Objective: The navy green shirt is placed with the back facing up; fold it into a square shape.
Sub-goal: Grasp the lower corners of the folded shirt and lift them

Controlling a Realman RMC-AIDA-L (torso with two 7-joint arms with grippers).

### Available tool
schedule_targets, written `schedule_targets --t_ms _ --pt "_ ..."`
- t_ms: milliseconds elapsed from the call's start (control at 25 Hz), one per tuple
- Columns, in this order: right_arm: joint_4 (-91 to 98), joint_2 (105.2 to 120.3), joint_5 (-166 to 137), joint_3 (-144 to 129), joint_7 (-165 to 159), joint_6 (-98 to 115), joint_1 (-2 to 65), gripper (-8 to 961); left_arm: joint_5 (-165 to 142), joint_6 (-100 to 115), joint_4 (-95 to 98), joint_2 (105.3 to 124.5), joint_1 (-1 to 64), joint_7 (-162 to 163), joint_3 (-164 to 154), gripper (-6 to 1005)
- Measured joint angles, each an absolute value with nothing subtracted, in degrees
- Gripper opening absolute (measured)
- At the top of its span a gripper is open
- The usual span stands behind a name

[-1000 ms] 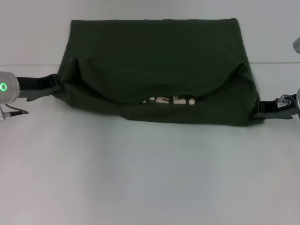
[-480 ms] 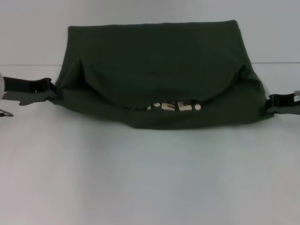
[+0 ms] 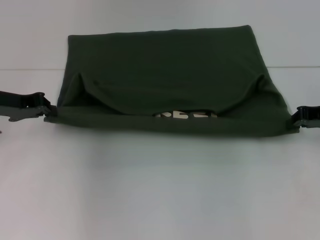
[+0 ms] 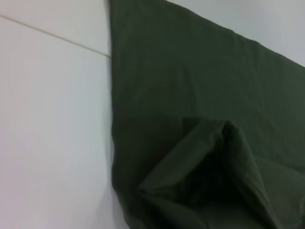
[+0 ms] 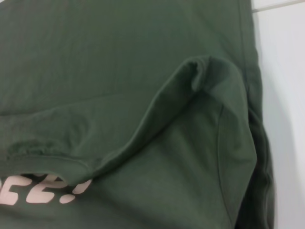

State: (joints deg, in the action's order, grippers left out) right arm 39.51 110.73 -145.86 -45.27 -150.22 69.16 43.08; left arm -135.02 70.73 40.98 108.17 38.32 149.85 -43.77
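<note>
Shirt [image 3: 165,65] on white table [image 3: 160,190]

A plain white table [image 3: 160,190] with one thin seam line [image 3: 30,69] across it.

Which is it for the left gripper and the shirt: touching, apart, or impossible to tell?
Touching. In the head view the left gripper meets the near left corner of the navy green shirt, and the cloth edge runs taut from it across to the right gripper.

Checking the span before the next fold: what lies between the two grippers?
In the head view, only the dark navy-green cloth shirt spans from the left gripper to the right gripper, its pale lettering peeking out mid-fold.
</note>
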Motion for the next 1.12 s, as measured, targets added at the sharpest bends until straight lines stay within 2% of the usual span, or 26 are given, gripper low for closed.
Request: schedule_targets --t_ms 480,760,1120 --pt "44.3 111.24 -145.4 -43.7 -149.6 84.4 40.0 52 -136.6 86.1 46.5 108.24 34.4 145.5 -43.8 -1" --pt "45.2 109.86 -145.5 -42.2 -149.5 93.2 37.9 55 -141.1 94.2 50.5 108.27 32.6 145.6 -43.7 -1" --pt "45.2 109.58 -145.8 -41.9 -148.6 98.9 36.6 60 -143.8 102.4 51.5 108.12 32.6 144.1 -43.2 0"
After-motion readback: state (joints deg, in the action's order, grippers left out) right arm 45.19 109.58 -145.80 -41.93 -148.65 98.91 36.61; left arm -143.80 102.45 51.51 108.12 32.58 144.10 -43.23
